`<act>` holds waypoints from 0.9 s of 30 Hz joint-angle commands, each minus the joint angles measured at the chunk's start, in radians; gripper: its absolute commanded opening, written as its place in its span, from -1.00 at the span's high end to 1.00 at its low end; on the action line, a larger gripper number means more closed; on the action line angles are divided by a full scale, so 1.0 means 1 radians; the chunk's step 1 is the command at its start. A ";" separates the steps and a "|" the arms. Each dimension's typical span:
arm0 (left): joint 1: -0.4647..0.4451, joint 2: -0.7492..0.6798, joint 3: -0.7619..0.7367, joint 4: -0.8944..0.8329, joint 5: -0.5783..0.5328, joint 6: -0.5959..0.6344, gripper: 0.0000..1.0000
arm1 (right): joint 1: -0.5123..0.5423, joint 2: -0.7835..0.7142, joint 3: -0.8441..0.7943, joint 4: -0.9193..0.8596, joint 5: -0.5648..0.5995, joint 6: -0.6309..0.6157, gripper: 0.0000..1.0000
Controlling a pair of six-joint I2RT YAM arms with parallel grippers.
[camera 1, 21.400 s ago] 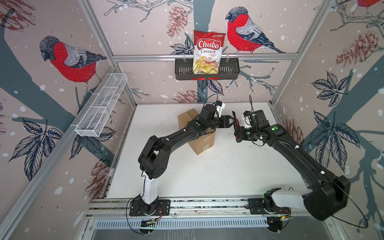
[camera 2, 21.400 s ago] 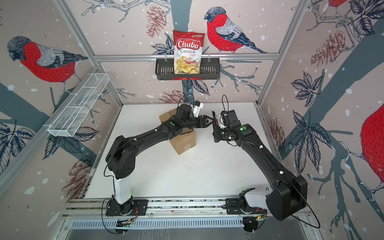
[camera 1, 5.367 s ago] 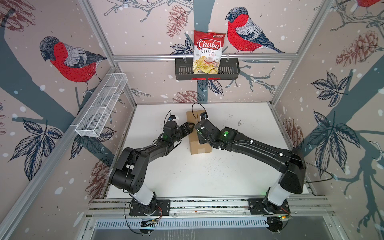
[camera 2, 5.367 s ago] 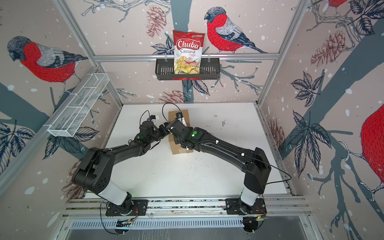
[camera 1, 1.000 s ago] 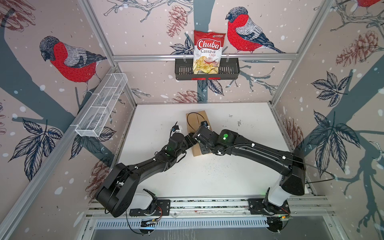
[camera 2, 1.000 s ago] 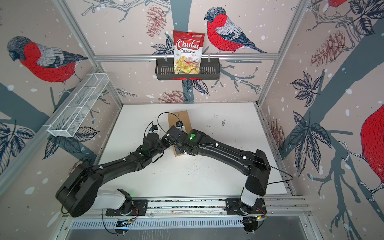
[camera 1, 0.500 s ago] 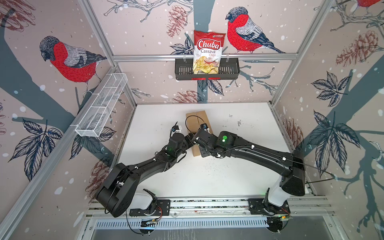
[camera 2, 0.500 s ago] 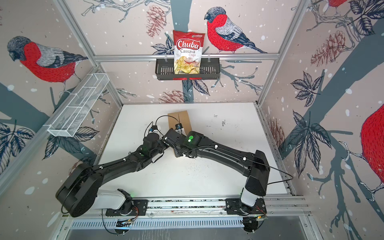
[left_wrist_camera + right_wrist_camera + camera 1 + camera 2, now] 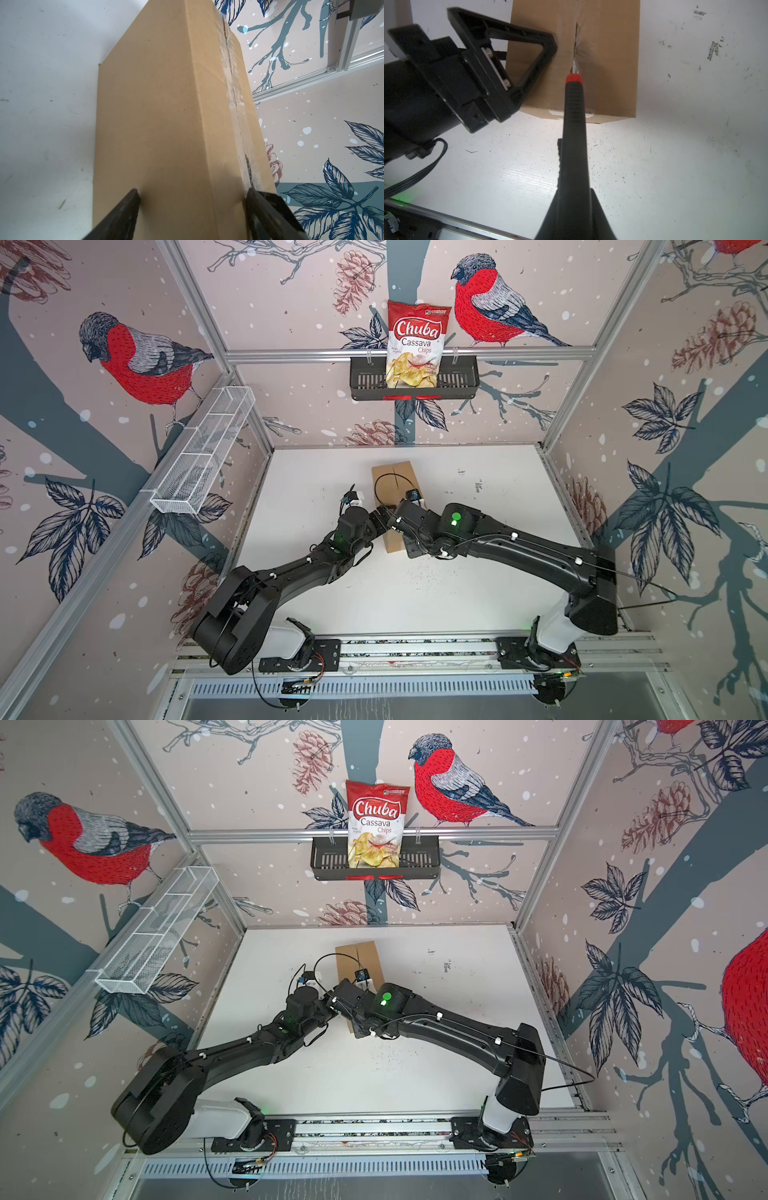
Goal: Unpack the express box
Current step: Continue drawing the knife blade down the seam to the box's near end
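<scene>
Since earlier, express box (image 9: 392,485) lies flat, both jaws on it.

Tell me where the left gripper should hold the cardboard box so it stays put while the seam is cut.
Grip the express box across its near end, from the left arm's side, one finger on the top face, one on the side wall, as the left gripper straddles it now. That corner is rigid and leaves the taped centre seam free for the knife.

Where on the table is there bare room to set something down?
Bare white table lies right of the express box, toward the right wall, and in front between the arms. It is crowded around the box's near end, where left gripper and right gripper's cutter meet.
</scene>
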 commanded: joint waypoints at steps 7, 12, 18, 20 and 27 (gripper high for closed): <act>-0.001 -0.011 -0.009 -0.069 -0.019 0.010 -0.58 | 0.005 -0.024 0.012 -0.041 0.003 0.026 1.00; -0.001 -0.020 -0.013 -0.076 -0.020 0.013 -0.58 | 0.005 -0.024 0.058 -0.038 0.035 0.015 1.00; -0.003 -0.021 -0.019 -0.068 -0.017 0.010 -0.58 | -0.027 0.022 0.141 -0.042 0.058 -0.036 1.00; -0.003 -0.019 -0.019 -0.069 -0.015 0.010 -0.58 | -0.049 0.037 0.152 -0.034 0.051 -0.054 1.00; -0.004 -0.021 -0.021 -0.071 -0.013 0.008 -0.58 | -0.093 0.069 0.161 0.043 0.012 -0.120 1.00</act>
